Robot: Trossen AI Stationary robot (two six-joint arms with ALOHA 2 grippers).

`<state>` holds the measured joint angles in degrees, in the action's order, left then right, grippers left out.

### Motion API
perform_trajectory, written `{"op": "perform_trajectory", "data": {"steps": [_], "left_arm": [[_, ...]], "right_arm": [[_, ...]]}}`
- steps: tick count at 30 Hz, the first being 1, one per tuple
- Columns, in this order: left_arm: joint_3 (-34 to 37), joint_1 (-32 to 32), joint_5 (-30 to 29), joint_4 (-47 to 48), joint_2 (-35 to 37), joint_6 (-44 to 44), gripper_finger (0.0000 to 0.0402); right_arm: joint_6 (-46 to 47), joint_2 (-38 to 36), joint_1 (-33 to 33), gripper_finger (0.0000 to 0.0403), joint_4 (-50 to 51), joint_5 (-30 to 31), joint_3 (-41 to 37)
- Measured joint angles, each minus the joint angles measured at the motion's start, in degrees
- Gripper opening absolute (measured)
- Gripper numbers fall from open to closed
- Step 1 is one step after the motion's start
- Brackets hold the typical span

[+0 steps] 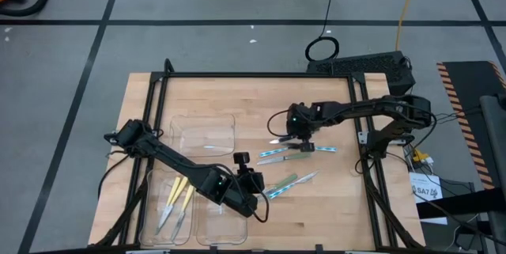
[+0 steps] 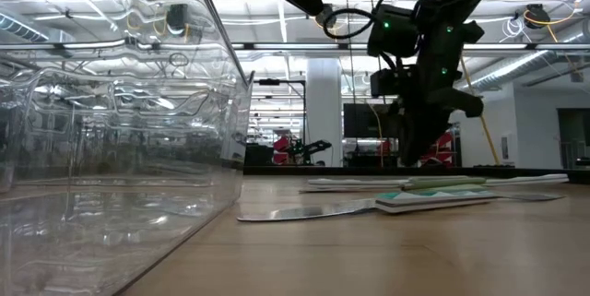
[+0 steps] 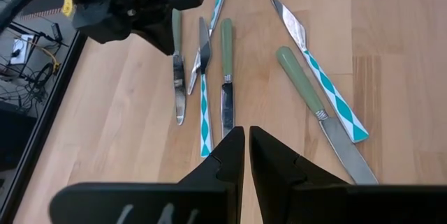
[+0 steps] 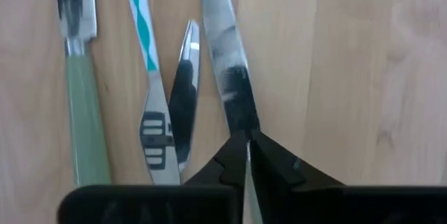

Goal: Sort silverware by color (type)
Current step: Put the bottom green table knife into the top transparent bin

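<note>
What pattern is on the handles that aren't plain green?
A teal-and-white diamond pattern, as on the patterned-handled knife; clearest in the left wrist view.

2 dark, matte arms are showing black cables along their links; a green light is glowing on the right arm [image 1: 348,113], upper center.

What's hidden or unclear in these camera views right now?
- Right wrist view: the knife handle is hidden behind the right gripper.
- Low view: the near clear tray blocks the table's left side.
- High view: the left gripper fingers are too small to read.
</note>
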<state>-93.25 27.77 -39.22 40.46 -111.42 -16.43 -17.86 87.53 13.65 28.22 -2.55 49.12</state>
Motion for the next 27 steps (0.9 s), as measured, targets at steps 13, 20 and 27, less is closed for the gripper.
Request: {"op": "perform_trajectory", "data": {"steps": [13, 20, 27], "left_arm": [[0.00, 0.00, 0.00, -0.21, 0.00, -0.71, 0.0033], [0.00, 0.00, 0.00, -0.23, 0.00, -0.85, 0.0033], [0.00, 0.00, -0.02, -0.22, 0.00, -0.57, 0.0033]], "right_arm": [[-5.27, -0.04, 4.00, 0.0146, 0.80, -0.57, -2.20], [-8.94, -0.24, 4.02, 0.0172, -3.12, -0.68, -6.16], [-7.36, -0.07, 4.04, 0.0170, -3.29, -0.56, -5.55]]}}
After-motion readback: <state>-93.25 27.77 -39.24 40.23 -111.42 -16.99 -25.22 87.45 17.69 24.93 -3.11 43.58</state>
